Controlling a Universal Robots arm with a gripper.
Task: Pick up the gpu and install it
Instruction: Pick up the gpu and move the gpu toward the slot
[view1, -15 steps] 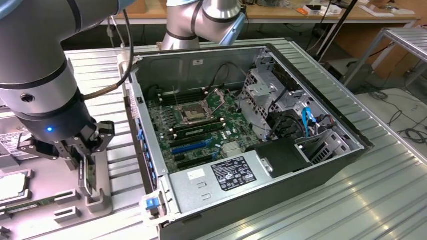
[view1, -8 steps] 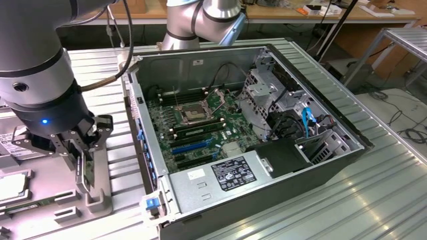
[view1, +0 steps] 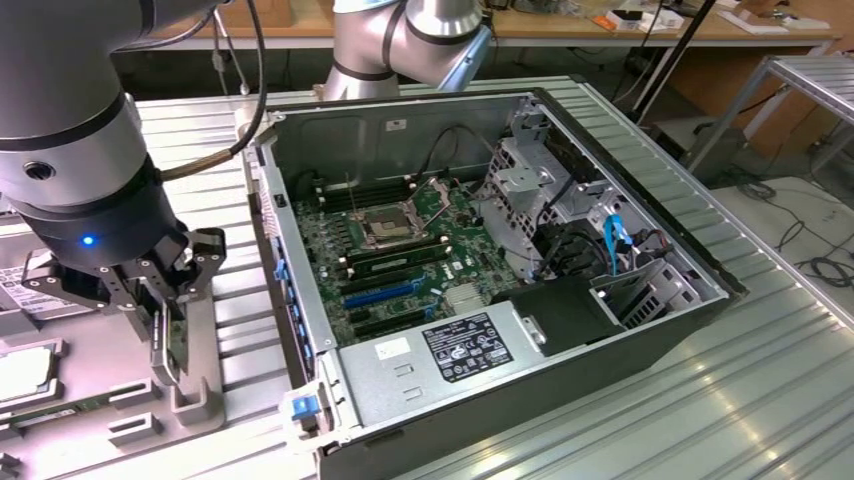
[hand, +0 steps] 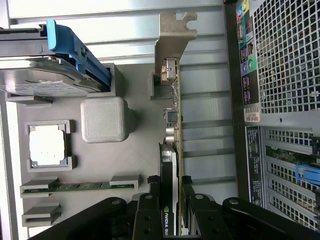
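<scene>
The gpu (hand: 170, 160) hangs on edge above the grey parts tray (hand: 135, 155), a thin black card with an NVIDIA label and its silver end bracket (hand: 173, 35) at the far end. My gripper (hand: 170, 202) hangs over it with a black finger (hand: 150, 202) pressed to each face, shut on the card. In the exterior view the gripper (view1: 163, 305) is at the exterior view's left, beside the open computer case (view1: 561, 330), with the gpu (view1: 171, 345) lifted clear of its holder. Blue expansion slots (view1: 387, 292) lie on the motherboard inside.
On the tray lie a silver hard drive (hand: 35, 80) in a blue caddy (hand: 75, 47), a processor (hand: 47, 145), a green memory stick (hand: 80, 186) and a grey block (hand: 102, 119). The case's rear panel (hand: 285, 55) is close by. Everything rests on a ribbed metal table (view1: 747, 400).
</scene>
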